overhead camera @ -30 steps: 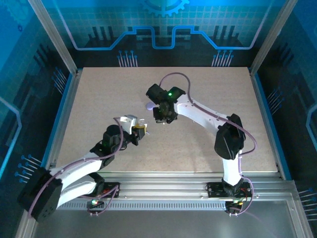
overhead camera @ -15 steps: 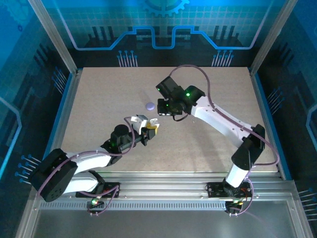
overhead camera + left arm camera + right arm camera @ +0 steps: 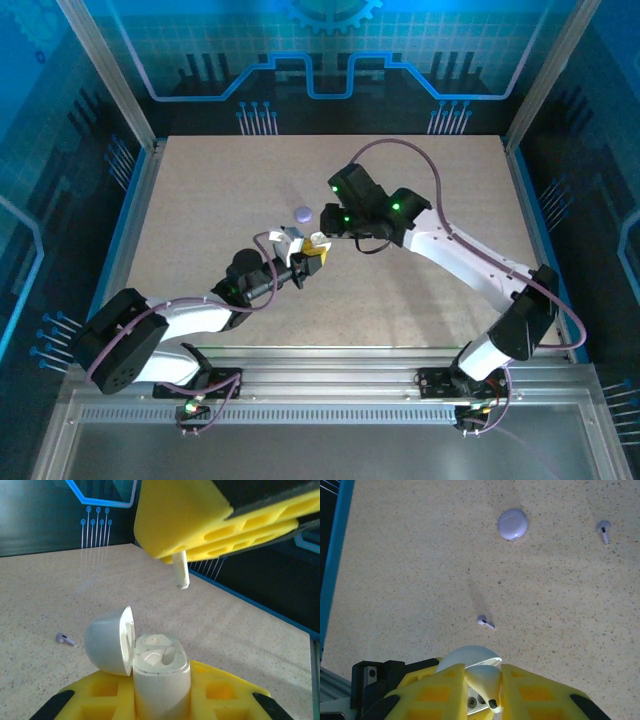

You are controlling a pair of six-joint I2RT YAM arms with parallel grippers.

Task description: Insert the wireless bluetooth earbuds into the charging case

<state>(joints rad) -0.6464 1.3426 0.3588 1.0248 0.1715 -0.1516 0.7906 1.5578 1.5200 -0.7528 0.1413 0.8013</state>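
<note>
Surroundings: blue-lit patterned panels [image 3: 320,60] wall in a speckled beige table [image 3: 200,200].
Arms: the left arm [image 3: 190,318] and right arm [image 3: 470,265] both reach toward the table's middle, tips close together.
Left gripper [image 3: 301,262]: yellow pads clamped on the white charging case [image 3: 160,675], holding it upright off the table with its lid [image 3: 107,640] swung open to one side.
Right gripper [image 3: 482,690]: closed on a white earbud [image 3: 485,682], stem pointing down just above the open case, not touching it.
Round lavender piece [image 3: 512,523]: lies on the table beyond the grippers.
Lavender earbuds: one [image 3: 485,622] lies near the case, another [image 3: 603,530] well apart, both on the table.
</note>
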